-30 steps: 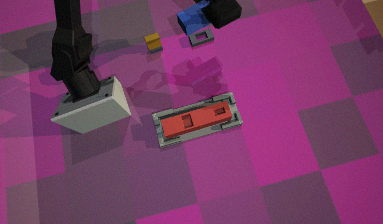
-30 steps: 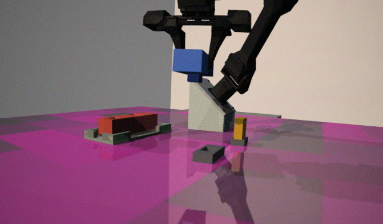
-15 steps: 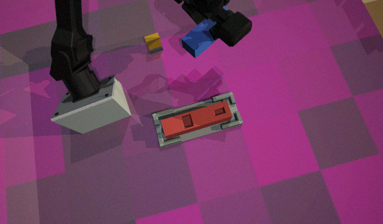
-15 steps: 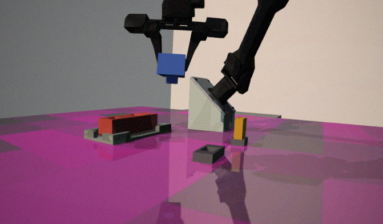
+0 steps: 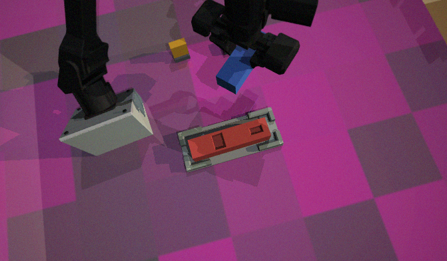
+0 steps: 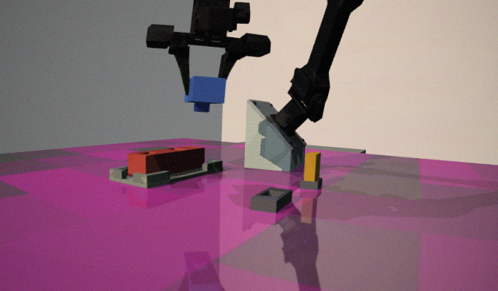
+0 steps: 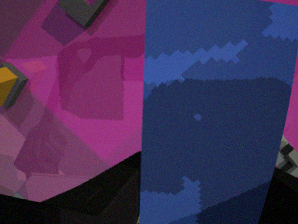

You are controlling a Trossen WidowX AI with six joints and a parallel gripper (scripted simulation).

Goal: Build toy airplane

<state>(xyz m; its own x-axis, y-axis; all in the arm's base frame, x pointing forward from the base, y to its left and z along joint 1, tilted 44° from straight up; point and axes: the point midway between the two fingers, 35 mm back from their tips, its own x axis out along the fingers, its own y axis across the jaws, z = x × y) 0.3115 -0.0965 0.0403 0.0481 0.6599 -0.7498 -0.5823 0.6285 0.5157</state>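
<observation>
Exterior: yellow fin (image 6: 312,166) stands upright near the grey holder (image 6: 263,203)

Blue wing (image 5: 236,70) (image 6: 207,90) (image 7: 215,115) between gripper's (image 5: 246,53) (image 6: 206,87) fingers: smooth, matt, plastic-looking. Tabletop (image 5: 341,160) (image 6: 83,230) (image 7: 100,135) below gripper: smooth, glossy, mirroring. Red fuselage (image 5: 236,137) (image 6: 172,161), below gripper: smooth, matt, plastic-looking. Gripper: dull black plastic look.

One wing (image 5: 235,70) (image 6: 207,90) (image 7: 217,110), two sockets (image 5: 219,140) (image 5: 256,130).
</observation>
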